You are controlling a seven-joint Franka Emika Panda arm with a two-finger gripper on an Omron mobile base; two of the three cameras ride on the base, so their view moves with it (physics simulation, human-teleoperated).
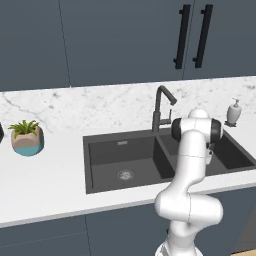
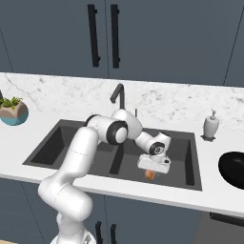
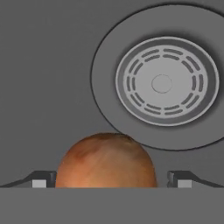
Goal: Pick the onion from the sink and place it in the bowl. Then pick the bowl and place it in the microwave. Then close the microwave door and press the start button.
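One step is in hand, the first: picking the onion (image 3: 106,159) from the sink (image 2: 190,157). It lies on the floor of the right basin, near the drain (image 3: 166,82). The gripper (image 3: 111,179) hangs over it, jaws fully open, one on each side, holding nothing. Next, probably: close on it and lift toward the bowl (image 2: 233,170) on the counter (image 2: 217,200).
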